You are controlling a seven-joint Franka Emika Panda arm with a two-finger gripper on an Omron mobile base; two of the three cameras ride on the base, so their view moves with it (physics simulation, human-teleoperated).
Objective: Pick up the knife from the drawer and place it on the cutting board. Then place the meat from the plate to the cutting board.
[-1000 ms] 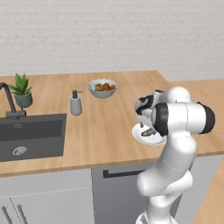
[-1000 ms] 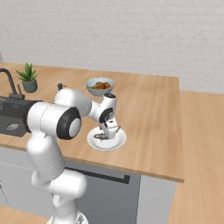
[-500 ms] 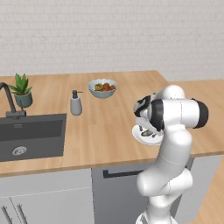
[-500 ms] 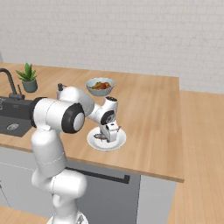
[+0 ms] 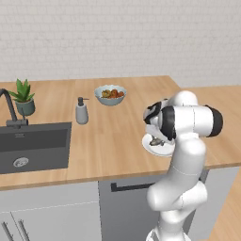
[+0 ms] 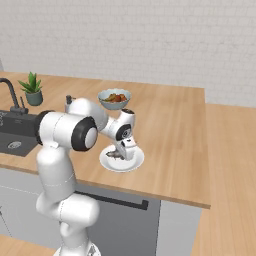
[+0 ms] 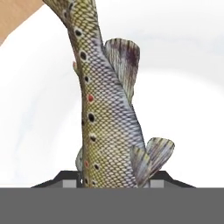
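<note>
The meat (image 7: 105,109), a speckled grey-brown fish, lies on the white plate (image 7: 188,87) and runs down between my two finger tips. My gripper (image 7: 113,183) is shut on the meat around its middle. In the right base view the gripper (image 6: 121,152) points down onto the plate (image 6: 132,165) near the counter's front edge, with the meat (image 6: 115,155) under it. From the left base view my arm hides part of the plate (image 5: 151,149) and the gripper (image 5: 159,140). The knife, the drawer and the cutting board are out of view.
A grey bowl (image 5: 110,94) of red-brown food stands behind the plate. To the left are a soap dispenser (image 5: 82,111), a potted plant (image 5: 23,96) and a dark sink (image 5: 33,146). A dark handled panel (image 6: 120,200) sits under the counter. Bare wood lies to the right.
The hand has sunk a little onto the plate, and the jaws, wide open before, have closed on the meat.
</note>
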